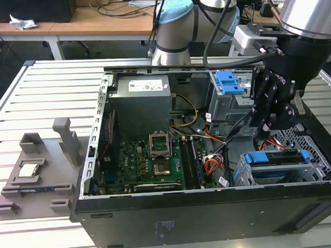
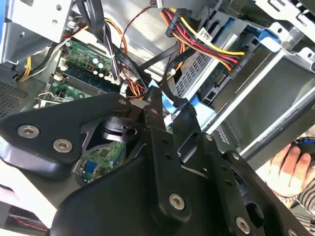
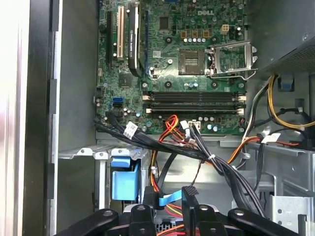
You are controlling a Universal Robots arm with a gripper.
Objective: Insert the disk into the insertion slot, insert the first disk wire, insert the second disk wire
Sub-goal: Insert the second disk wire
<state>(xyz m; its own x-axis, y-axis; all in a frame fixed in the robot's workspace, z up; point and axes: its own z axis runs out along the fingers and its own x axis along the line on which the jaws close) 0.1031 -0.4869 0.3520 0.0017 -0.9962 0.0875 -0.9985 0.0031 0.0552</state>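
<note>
Disk point(image 1: 278, 161) lies home in the insertion slot point(image 1: 243, 174), so my fingers point(image 1: 272, 118) are part open and empty just above it.

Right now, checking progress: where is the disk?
On the exterior view's right, the disk sits in the insertion slot, just beneath the gripper.

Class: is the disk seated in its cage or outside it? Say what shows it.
In. In the exterior view the disk lies inside the low grey cage, its blue frame between the walls.

Arm point(image 1: 310, 16) angled down, gripper point(image 1: 275, 121) pointing downward
</note>
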